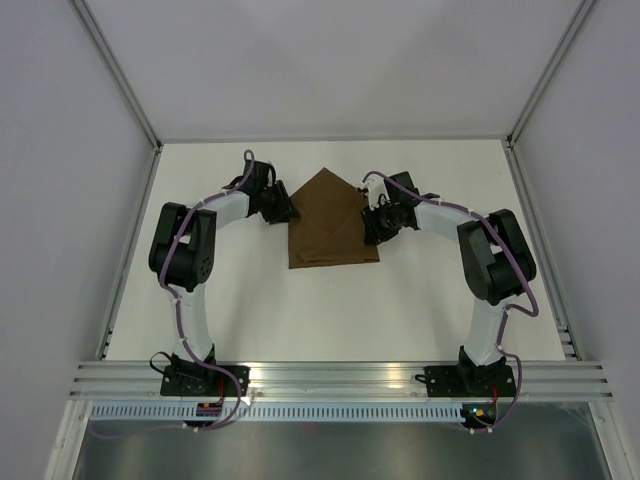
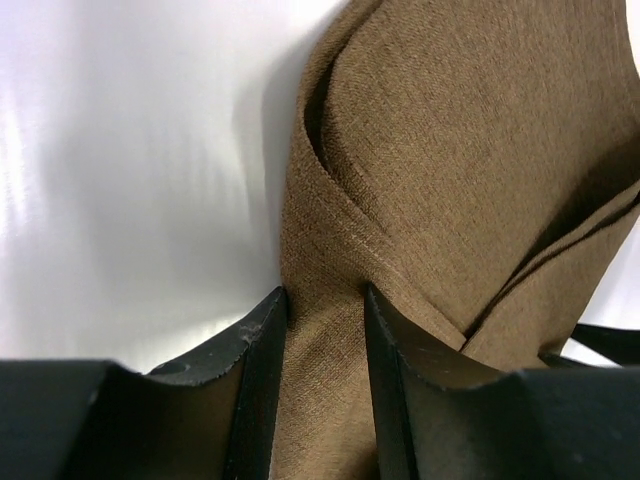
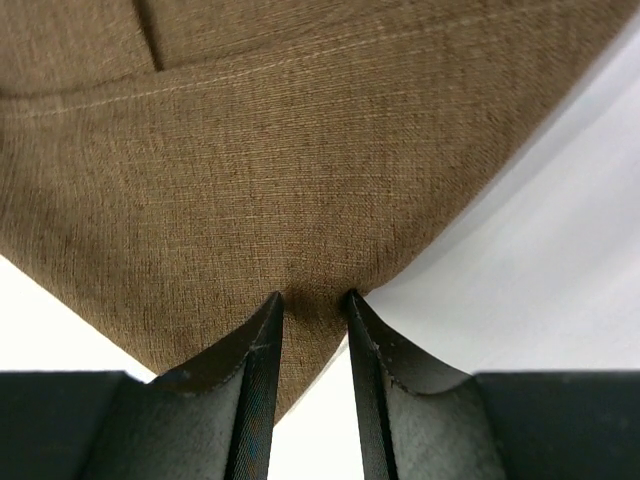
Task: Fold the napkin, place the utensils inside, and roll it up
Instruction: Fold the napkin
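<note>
The napkin (image 1: pixel 330 225) is a dark brown cloth lying folded in the middle of the table, squared at the near side and pointed at the far side. My left gripper (image 1: pixel 283 210) is at its left edge. In the left wrist view a band of the napkin (image 2: pixel 450 150) runs between the parted fingers of that gripper (image 2: pixel 325 295), and folded layers curl beyond them. My right gripper (image 1: pixel 372 225) is at the right edge. Its parted fingers (image 3: pixel 313 297) straddle a corner of the napkin (image 3: pixel 250 150), with white table showing beside the cloth. The utensils are out of view.
The white table (image 1: pixel 250 310) is walled by pale panels on the left, right and far sides. A metal rail (image 1: pixel 340 375) with both arm bases runs along the near edge.
</note>
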Controlling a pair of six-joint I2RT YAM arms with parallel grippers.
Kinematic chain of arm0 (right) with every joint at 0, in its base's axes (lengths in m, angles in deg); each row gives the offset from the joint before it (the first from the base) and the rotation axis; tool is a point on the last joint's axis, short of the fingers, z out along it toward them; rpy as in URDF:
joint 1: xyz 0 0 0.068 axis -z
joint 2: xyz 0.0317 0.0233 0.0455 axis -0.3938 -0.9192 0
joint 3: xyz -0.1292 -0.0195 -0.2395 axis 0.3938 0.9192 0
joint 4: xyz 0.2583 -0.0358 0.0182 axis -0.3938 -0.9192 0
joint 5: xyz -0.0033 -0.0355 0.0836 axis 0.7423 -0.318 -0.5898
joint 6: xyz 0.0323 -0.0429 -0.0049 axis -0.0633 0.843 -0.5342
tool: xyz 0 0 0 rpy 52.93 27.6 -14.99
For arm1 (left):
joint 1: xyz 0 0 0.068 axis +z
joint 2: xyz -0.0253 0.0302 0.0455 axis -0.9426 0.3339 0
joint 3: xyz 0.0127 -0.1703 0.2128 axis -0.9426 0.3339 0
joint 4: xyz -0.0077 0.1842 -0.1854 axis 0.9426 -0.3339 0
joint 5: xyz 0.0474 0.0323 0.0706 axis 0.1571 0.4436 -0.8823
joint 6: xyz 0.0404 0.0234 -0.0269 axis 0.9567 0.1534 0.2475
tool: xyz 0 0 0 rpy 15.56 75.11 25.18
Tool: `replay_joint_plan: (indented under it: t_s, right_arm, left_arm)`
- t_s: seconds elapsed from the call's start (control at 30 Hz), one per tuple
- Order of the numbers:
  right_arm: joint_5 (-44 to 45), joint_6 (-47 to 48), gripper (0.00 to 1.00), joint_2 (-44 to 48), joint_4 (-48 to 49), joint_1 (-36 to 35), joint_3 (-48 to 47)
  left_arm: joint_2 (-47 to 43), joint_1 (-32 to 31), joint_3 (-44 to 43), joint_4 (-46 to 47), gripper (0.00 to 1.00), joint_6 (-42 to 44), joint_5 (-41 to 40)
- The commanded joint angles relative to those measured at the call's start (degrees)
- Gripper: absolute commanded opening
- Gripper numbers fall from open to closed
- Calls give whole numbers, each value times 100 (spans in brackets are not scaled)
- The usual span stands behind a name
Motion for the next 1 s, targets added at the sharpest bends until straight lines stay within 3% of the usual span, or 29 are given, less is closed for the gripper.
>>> replay_joint_plan:
  t_s: [0.0,0.37,0.6,0.8,0.97]
  right_arm:
    - [23,-203,38,190,-759,-14,267]
    - [76,-98,40,611,-821,135,329]
    - [215,209,52,1166,-672,135,294]
    - [225,1113,62,1781,-461,74,373]
    - [708,2316,62,1992,-136,-698,688]
  left_arm:
    - [364,-145,-280,-479,43,382,211]
    - [101,-119,-624,-638,54,488,105]
    - [-540,48,-896,-699,63,681,290]
    - [-1410,180,-931,-796,65,734,281]
    - [-2245,329,-922,-927,66,638,246]
